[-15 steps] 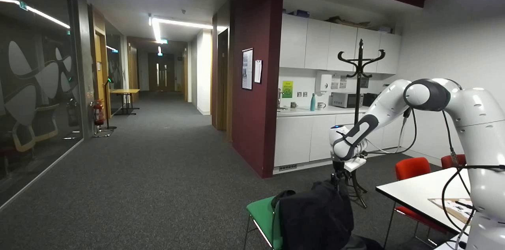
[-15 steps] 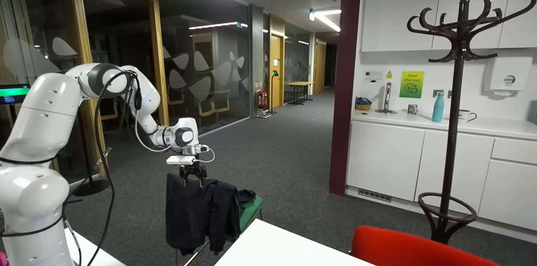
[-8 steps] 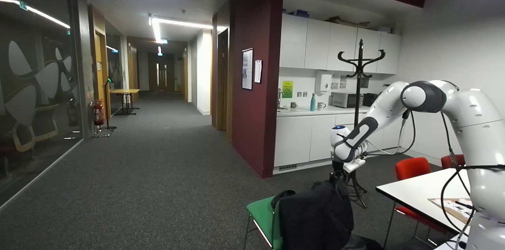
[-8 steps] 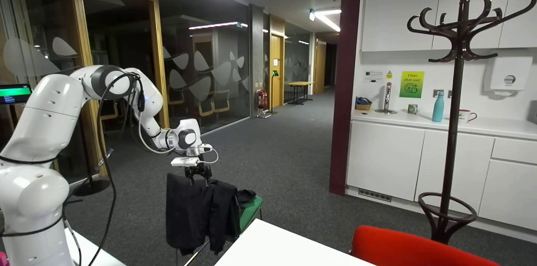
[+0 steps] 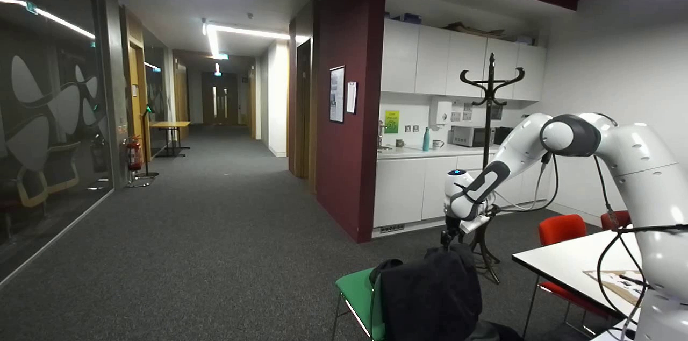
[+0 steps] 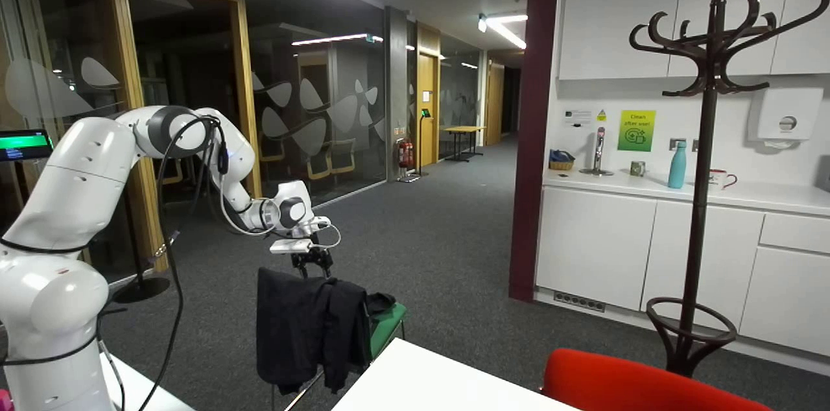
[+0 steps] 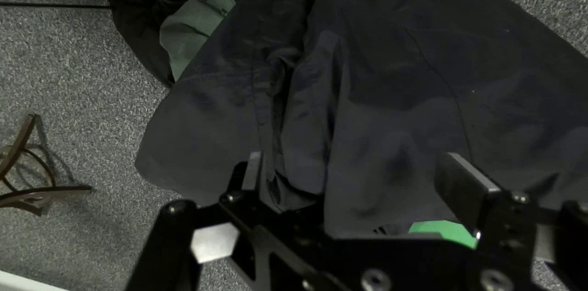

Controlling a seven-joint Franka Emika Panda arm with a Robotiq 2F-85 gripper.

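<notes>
Our black two-fingered gripper (image 7: 353, 169), jaws spread wide apart at the top of a black cloth jacket (image 6: 288, 330), draped over a green-seated metal-legged chair (image 5: 356, 288), contact unclear to us.

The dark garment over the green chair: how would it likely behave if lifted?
The dark garment is probably floppy: it hangs in loose folds over the green chair. Pinched at one spot, it would likely sag, since it spreads beyond the open gripper. Being soft-looking cloth, it seems unlikely to break.

Dark clothing (image 5: 427, 295) seemingly hides much of the green chair (image 5: 355, 286).
</notes>
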